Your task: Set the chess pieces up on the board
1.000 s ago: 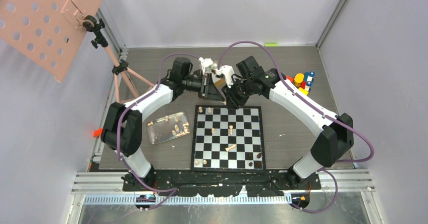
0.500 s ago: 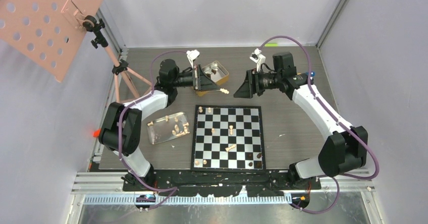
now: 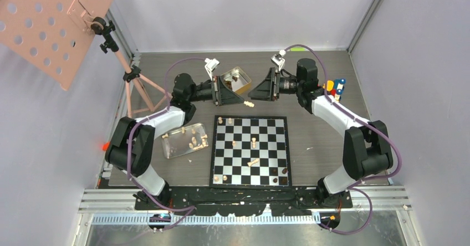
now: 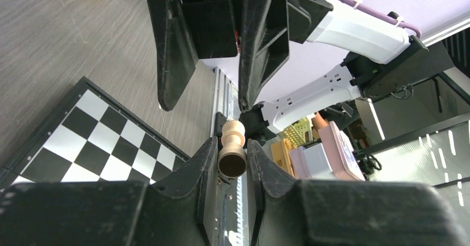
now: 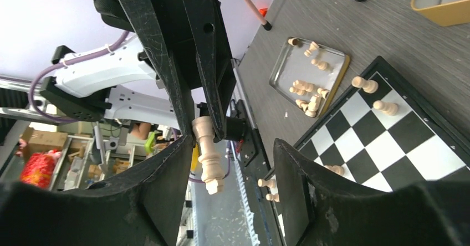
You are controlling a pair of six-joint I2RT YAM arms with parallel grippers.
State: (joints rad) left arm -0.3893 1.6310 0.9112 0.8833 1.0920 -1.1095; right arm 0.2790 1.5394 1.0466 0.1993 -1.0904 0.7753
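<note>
Chessman, pale, is pinched by its base in the left gripper near the board's far edge, long axis level and pointing at the spread right gripper just beside it, so we expect a handover before the board.

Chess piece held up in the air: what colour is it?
The piece is pale beige; right wrist view shows it best.
</note>
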